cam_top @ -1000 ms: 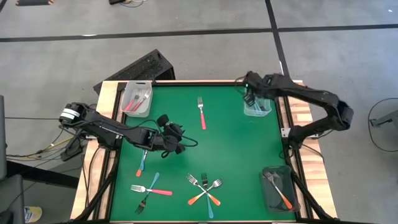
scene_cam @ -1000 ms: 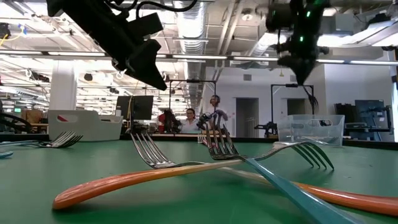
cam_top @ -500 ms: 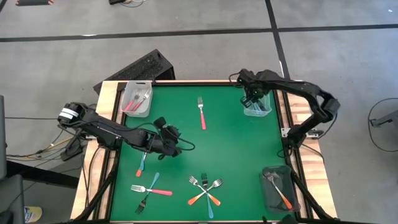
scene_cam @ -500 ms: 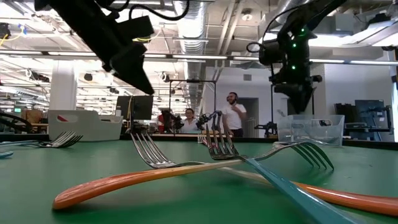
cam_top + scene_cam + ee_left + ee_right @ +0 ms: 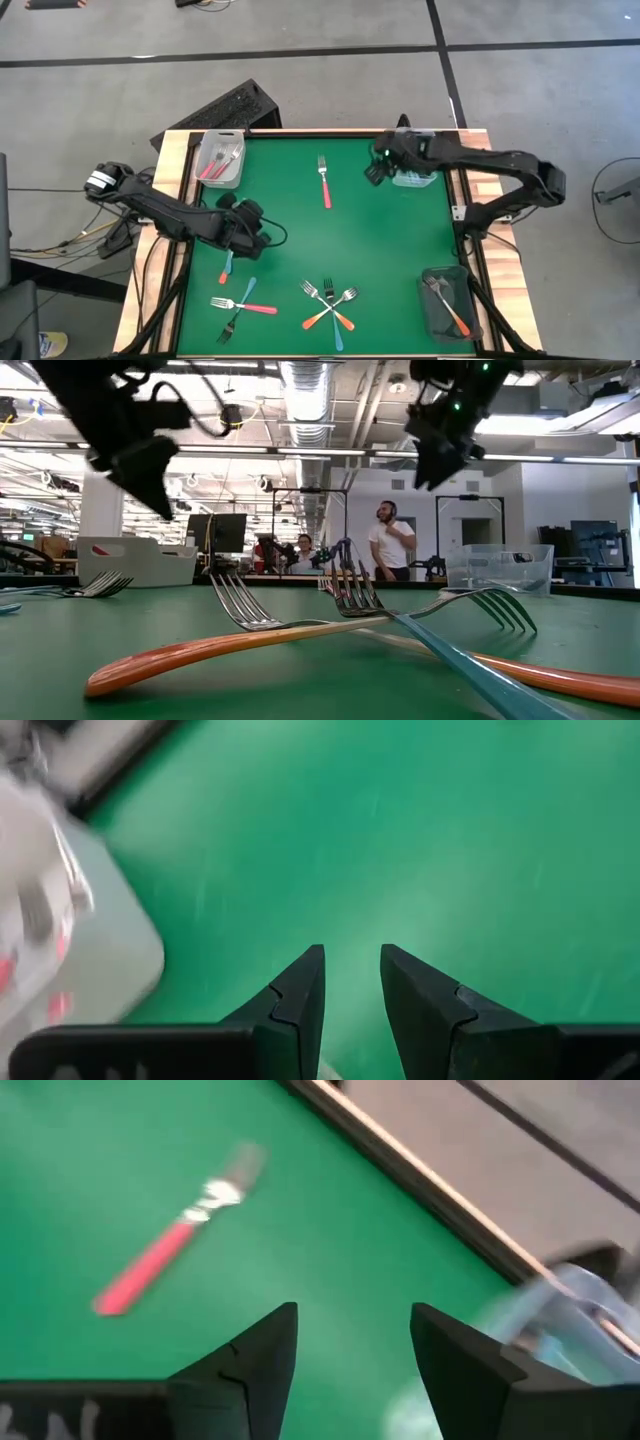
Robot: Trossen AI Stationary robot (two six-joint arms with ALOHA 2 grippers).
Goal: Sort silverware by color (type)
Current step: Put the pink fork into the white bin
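Far-left corner: I see a bin (image 5: 220, 159) on the worktop (image 5: 380, 240) with forks in it.
Far-right corner: another bin (image 5: 414, 172); my right claw (image 5: 376, 172) hangs just left of it.
Far centre: one fork (image 5: 324, 180) lies alone.
Near centre: crossed forks (image 5: 329, 303).
Near left: more forks (image 5: 240, 300), my left claw (image 5: 247, 228) above them.
Near-right corner: third bin (image 5: 447, 303).

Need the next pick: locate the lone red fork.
In the high view the red fork lies alone on the mat's far middle, tines away from the front edge, between the left bin and the right gripper.
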